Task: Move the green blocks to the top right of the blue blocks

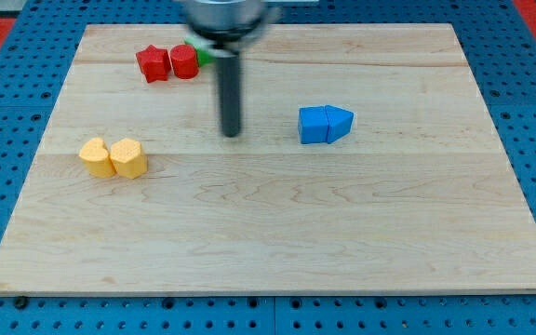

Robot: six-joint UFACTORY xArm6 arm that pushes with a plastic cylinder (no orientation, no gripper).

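Camera view, looking down on a pale wooden board (277, 233) with faint lengthwise grain and plank seams, laid on a blue pegboard (7, 112) dotted with holes; red edging at the view's top corners. Dark rod hanging from a blurred mount at the view's top, tip (231, 134) resting on bare wood near the board's middle, touching no block. No claw on this rod, so no open or closed state to tell. Blue blocks (325, 124) to the view's right of the tip, two pressed together, a cube and a wedge-like piece. Green blocks (205, 54) at the view's top, mostly hidden behind the rod, only a sliver showing just beside the red blocks (167, 63), shape not discernible. Red pair touching each other, up and left of the tip. Yellow blocks (113, 157) at the view's left, two touching, well apart from the rest.
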